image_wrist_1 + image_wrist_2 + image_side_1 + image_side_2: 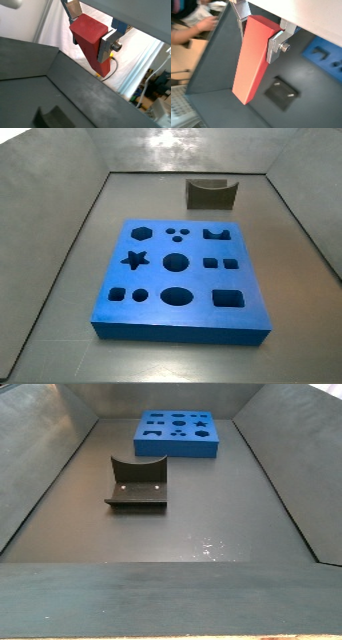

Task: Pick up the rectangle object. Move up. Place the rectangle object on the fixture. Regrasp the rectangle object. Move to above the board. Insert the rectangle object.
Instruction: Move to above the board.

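In both wrist views my gripper (pixel 90 27) (pixel 258 29) is shut on the rectangle object (pixel 89 45) (pixel 252 62), a red-orange block held by its upper end between the silver fingers (pixel 107 46) (pixel 274 48). The block hangs lengthwise below the jaws, well clear of the floor. The dark fixture (pixel 281 93) (pixel 53 118) lies far beneath it. In both side views the fixture (pixel 210 194) (pixel 136 484) stands with nothing on it, apart from the blue board (pixel 181 278) (pixel 178 432). Neither gripper nor block shows in the side views. A corner of the board (pixel 326 55) shows in a wrist view.
Grey walls (pixel 54 188) (pixel 34 454) enclose the dark floor on all sides. Outside the enclosure a wrist view shows a white curtain (pixel 137 55) and a black cable (pixel 101 74).
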Controlling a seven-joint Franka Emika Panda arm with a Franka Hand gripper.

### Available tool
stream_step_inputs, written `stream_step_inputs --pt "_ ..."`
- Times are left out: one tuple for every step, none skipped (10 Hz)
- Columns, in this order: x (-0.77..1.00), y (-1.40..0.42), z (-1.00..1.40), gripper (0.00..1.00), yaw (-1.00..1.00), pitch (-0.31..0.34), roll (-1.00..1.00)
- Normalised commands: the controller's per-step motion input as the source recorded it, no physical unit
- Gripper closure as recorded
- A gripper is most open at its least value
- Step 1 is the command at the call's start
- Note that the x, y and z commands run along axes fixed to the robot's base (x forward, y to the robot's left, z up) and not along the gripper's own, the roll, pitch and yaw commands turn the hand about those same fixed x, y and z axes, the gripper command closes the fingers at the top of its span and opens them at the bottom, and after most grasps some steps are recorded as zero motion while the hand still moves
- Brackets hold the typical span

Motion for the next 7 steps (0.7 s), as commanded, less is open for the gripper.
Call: stream_step_inputs --pt "-1.00 -0.46 -0.16 1.00 0.00 0.000 -1.00" --pt "-1.00 -0.40 -0.15 1.00 0.00 -0.051 -1.00" --pt "-1.00 -0.37 -0.17 1.00 0.01 -0.111 -1.00" --pt "-1.00 -0.36 -0.17 1.00 0.02 -0.136 -1.00" --pt "-1.00 -0.34 -0.16 1.00 0.02 -0.178 -1.00" --pt "-1.00 -0.32 -0.17 1.00 0.03 -0.194 -1.00" --pt "-1.00 -0.31 -0.16 1.00 0.02 -0.215 -1.00"
